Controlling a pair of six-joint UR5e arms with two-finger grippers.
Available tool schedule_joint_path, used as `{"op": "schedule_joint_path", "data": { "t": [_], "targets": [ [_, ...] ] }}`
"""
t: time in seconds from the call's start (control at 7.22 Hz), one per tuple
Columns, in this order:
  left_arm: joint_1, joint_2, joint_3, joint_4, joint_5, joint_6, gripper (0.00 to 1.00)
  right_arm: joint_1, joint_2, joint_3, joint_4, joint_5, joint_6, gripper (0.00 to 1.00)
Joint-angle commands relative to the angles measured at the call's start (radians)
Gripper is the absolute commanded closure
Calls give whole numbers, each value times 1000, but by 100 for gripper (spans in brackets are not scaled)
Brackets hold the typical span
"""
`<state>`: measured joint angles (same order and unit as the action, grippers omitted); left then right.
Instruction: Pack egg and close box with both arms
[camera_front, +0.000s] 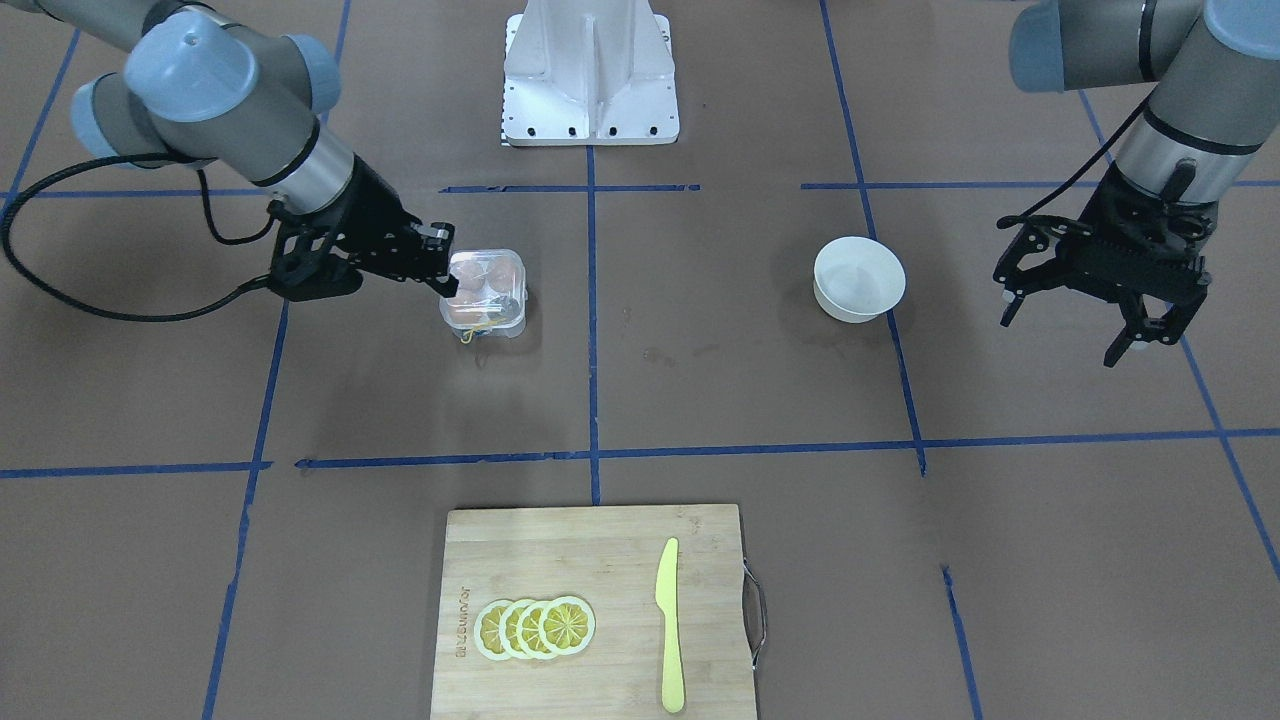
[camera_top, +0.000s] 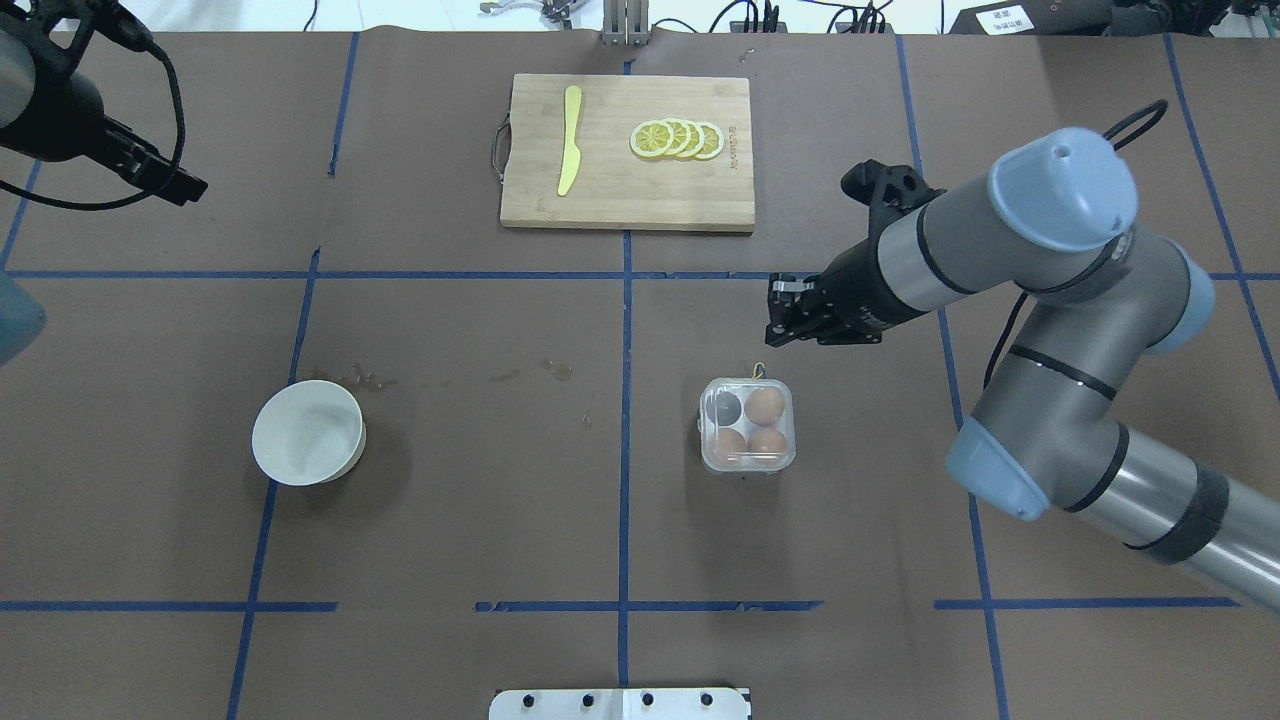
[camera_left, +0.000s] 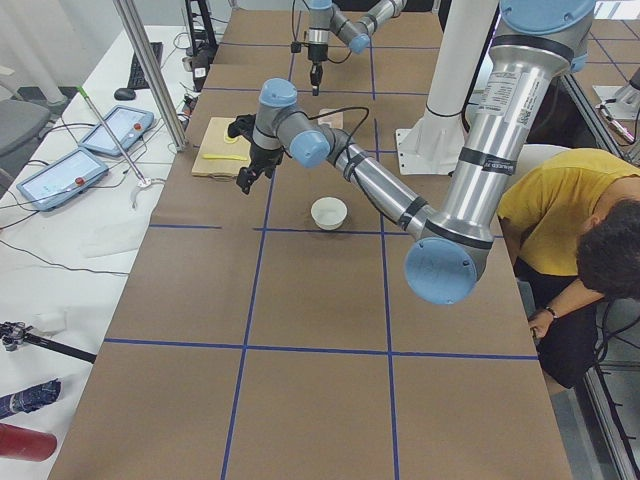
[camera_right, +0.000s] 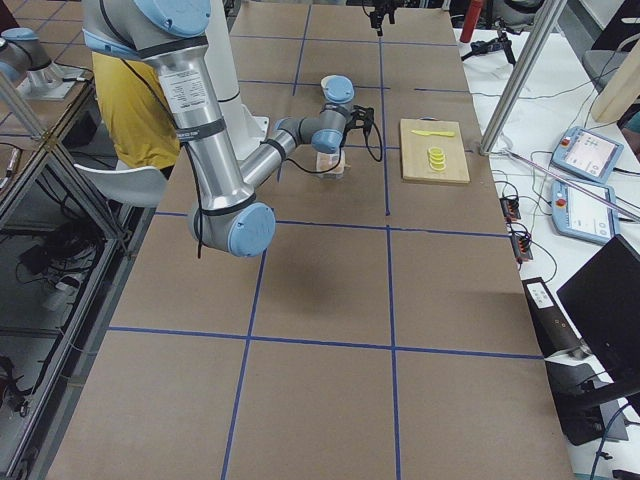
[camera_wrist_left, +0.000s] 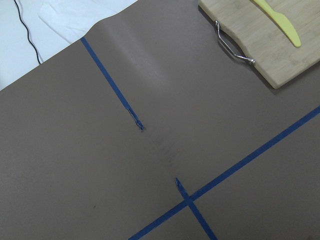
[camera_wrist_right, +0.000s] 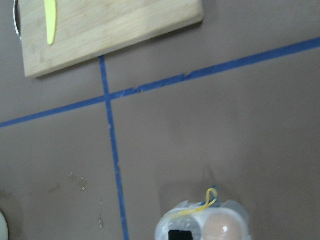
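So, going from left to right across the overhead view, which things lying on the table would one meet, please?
white bowl → yellow knife → box. The cutting board and lemon slices overlap others, so I leave them out.

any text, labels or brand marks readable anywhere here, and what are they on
Nothing can be read for certain.
board: a burned-in brand mark runs along one edge, too small to read.
white label on a dark unit past the table's far edge: blurred, unreadable.
pendant screens on the side bench: too small to read.
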<state>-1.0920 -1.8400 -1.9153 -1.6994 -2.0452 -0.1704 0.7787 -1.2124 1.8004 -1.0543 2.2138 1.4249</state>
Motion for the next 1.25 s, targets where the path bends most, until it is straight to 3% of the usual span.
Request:
{"op": "schedule_joint_path", "data": {
  "t": [0.0,0.14,0.28,0.55,0.83,0.97,1.11],
  "targets": [
    [-75,45,33,1,-1,115,1,175,-131,-7,-9,95,-225,100],
    [-127,56,62,1,-12,188,1,251,-162,-51,-10,124,-359,56],
    [-205,59,126,1,-85,291,1,351,-168,-118,-12,189,-467,1],
    [-314,85,191,6,-154,393,1,512,-177,-231,-68,239,-800,0],
    [-354,100,228,73,-164,394,1,653,-171,-265,-381,193,-1257,0],
    [-355,102,228,168,-164,394,1,671,-130,-268,-512,111,-1417,0],
    [-361,102,234,213,-162,394,0,668,-100,-271,-570,84,-1437,0]
  ]
}}
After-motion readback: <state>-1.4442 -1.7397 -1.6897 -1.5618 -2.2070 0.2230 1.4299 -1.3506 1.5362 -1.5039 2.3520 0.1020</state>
